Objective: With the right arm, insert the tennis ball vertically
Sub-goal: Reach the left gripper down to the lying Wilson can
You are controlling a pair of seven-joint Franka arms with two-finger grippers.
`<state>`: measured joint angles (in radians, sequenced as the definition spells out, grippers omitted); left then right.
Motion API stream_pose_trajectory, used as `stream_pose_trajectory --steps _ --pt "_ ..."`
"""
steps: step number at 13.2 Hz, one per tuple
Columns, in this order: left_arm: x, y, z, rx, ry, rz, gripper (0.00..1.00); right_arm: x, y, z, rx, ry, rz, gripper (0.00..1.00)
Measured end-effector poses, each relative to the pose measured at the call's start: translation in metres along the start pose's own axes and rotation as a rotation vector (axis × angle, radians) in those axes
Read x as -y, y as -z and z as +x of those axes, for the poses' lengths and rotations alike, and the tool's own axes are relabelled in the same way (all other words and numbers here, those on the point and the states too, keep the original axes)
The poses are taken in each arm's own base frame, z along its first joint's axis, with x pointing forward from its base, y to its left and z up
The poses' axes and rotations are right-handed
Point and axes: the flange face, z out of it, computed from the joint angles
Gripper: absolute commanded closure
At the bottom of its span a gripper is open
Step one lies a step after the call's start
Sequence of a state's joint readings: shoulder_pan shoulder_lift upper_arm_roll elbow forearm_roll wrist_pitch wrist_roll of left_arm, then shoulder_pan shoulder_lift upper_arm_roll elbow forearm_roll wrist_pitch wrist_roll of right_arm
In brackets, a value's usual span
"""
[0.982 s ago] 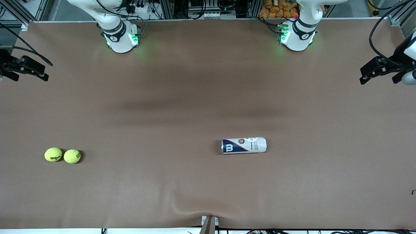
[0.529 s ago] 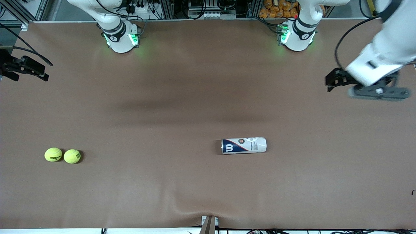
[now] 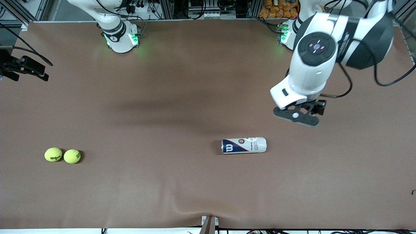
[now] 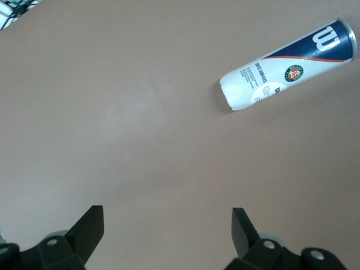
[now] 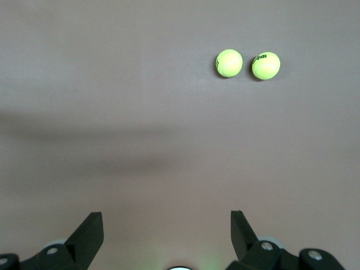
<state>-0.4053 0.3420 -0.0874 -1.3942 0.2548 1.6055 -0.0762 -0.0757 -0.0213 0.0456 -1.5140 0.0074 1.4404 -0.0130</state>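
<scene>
Two yellow-green tennis balls (image 3: pixel 53 154) (image 3: pixel 72 156) lie side by side near the right arm's end of the table; the right wrist view shows them as well (image 5: pixel 229 62) (image 5: pixel 266 66). A white and blue Wilson ball can (image 3: pixel 244 145) (image 4: pixel 288 66) lies on its side mid-table. My left gripper (image 3: pixel 296 116) (image 4: pixel 167 216) hangs open and empty over bare table, a little toward its own base from the can. My right gripper (image 3: pixel 31 69) (image 5: pixel 167 219) waits open and empty at the right arm's edge of the table, well above the balls.
The table is covered with a brown cloth that bulges at a clamp (image 3: pixel 209 224) on the edge nearest the front camera. Both arm bases (image 3: pixel 121 37) (image 3: pixel 294 35) stand along the farthest edge, with cables and equipment past them.
The left arm has swung in from the left arm's end of the table to above the cloth close to the can. The right arm, the balls and the can have not moved.
</scene>
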Motion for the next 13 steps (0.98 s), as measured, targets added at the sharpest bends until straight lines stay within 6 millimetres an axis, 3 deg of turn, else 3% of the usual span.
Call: stream_pose_trajectory --steps 3,5,13 --pt "-0.038 -0.042 0.019 0.052 -0.104 0.008 0.0 0.0 0.0 0.0 0.0 0.0 0.0 0.0" --pt "-0.046 -0.066 0.03 0.067 -0.189 0.004 0.0 0.0 0.0 0.0 0.0 0.0 0.0 0.0" --pt "-0.068 -0.099 0.05 0.038 -0.588 -0.009 0.0 0.0 0.0 0.0 0.0 0.0 0.0 0.0"
